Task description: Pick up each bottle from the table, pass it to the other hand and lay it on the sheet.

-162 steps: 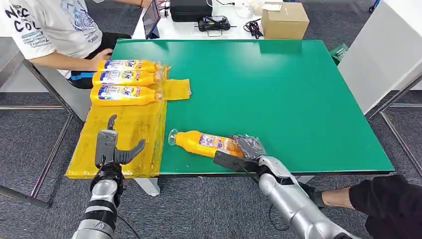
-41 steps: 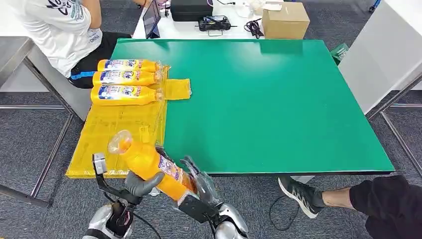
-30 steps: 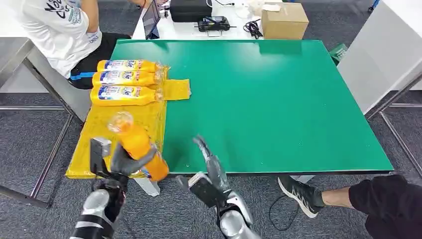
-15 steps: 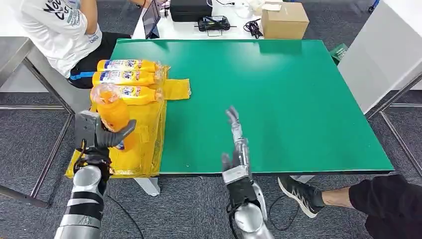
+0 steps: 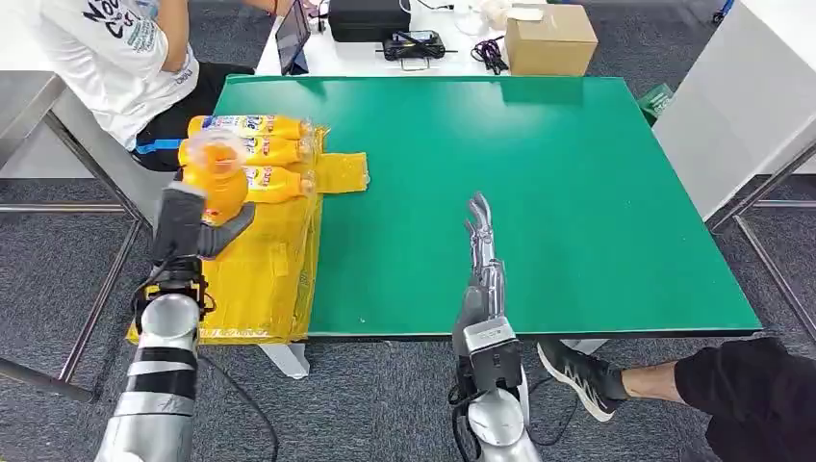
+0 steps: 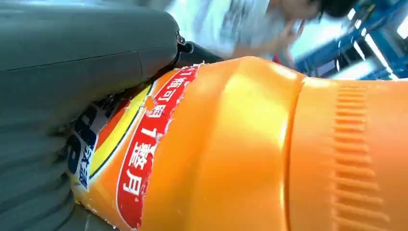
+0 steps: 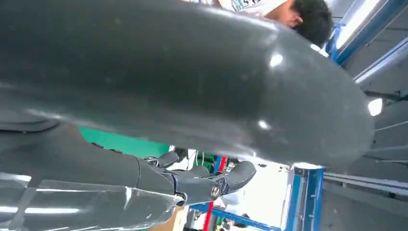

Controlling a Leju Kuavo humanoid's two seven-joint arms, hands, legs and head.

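Left hand (image 5: 192, 226) grips an orange bottle (image 5: 216, 178) cap-up over the yellow sheet (image 5: 255, 260), three laid bottles (image 5: 265, 154) at 12 o'clock; right hand (image 5: 481, 255) empty, fingers extended.

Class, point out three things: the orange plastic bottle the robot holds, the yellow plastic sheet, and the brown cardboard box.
Orange plastic bottle (image 5: 217, 178), head view, on its body above the left hand.
Yellow plastic sheet (image 5: 252, 279), head view, on a bare part.
Brown cardboard box (image 5: 550, 43), head view, on its front.

I count four orange bottles: one in my left hand (image 5: 188, 231). Three lie at eleven o'clock on one yellow sheet (image 5: 252, 279).
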